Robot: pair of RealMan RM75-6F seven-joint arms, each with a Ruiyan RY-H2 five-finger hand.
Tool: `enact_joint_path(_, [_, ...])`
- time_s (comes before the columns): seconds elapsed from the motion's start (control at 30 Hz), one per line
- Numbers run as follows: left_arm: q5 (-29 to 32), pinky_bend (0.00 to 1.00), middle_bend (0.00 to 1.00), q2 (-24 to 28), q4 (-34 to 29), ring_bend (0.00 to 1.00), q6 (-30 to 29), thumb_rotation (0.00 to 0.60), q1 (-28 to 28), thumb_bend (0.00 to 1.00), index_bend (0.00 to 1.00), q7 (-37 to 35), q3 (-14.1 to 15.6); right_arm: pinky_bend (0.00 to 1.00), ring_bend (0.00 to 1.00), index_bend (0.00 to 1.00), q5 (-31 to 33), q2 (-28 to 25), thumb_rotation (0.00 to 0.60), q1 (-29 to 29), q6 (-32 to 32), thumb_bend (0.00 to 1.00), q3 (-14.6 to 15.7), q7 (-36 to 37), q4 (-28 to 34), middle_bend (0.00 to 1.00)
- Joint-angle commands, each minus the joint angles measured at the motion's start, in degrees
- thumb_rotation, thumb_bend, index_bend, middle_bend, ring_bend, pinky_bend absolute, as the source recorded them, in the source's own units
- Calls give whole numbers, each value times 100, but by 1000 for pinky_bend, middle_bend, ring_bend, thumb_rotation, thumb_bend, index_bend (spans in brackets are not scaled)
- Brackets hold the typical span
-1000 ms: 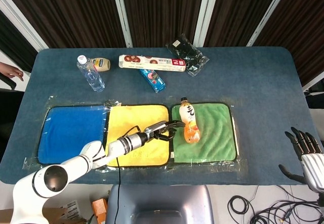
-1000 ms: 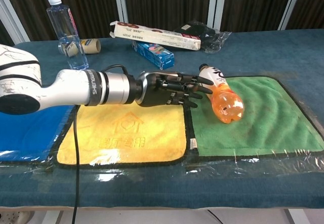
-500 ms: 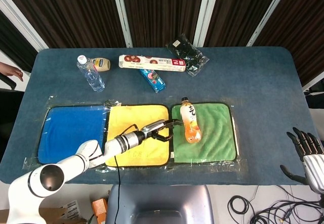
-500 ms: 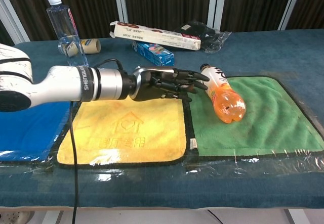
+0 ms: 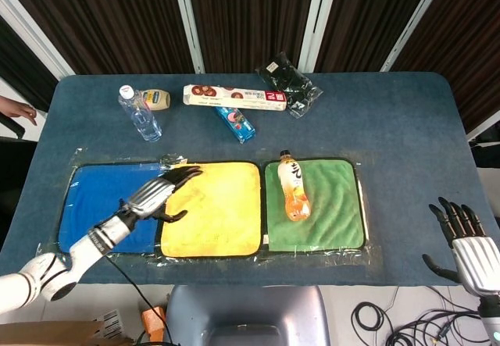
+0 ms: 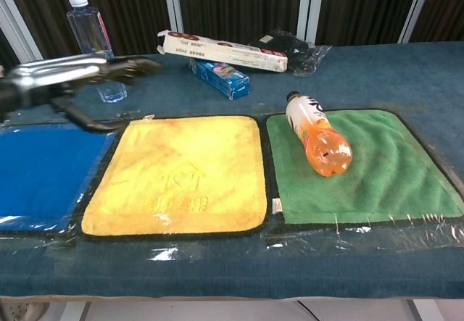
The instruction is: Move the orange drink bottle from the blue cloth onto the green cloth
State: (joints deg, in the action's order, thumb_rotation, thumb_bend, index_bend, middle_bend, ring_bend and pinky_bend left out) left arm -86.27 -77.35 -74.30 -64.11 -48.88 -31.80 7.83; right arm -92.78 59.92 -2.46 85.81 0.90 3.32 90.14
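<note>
Dark curtains hang behind a blue-grey table (image 5: pixel 406 127) on which three cloths lie in a row under clear plastic: the blue cloth (image 5: pixel 94 197), a yellow cloth (image 5: pixel 223 205) and the green cloth (image 5: pixel 332 205). The orange drink bottle (image 5: pixel 293 186) lies on its side on the left part of the green cloth. Its long axis runs away from the robot, with the cap at the far edge and the orange base toward the near side.

The left hand (image 5: pixel 160 194) hovers over the border between the blue and yellow cloths, fingers spread and holding nothing. From this hand the bottle lies to the right, across the whole yellow cloth, so the two are well apart. The right hand (image 5: pixel 461 233) is over the near right corner of the table, fingers apart and empty, also far from the bottle.

Judging from this, the bottle is already at its goal place and no hand needs to reach for it.
</note>
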Motion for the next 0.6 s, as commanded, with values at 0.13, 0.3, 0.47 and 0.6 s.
enact_joint_path(0.13, [1358,98,0,753,-934,0,-2855,600,3082,244,0,2348,206,0,0,0,158,156,600,-62,-166,175,-55,-396,120,0])
enact_joint_path(0.3, [1089,91,0,605,-887,0,-2941,600,3310,143,0,2967,197,0,0,0,252,235,600,-133,-299,175,-97,-647,184,0])
enact_joint_path(0.47, [622,91,0,616,-987,0,-2862,600,3397,122,0,3104,223,0,0,0,319,279,600,-152,-359,175,-105,-803,220,0])
enact_joint_path(0.6, [566,91,0,615,-987,0,-2732,600,3449,117,0,3150,100,0,0,0,319,260,600,-129,-301,175,-111,-757,223,0])
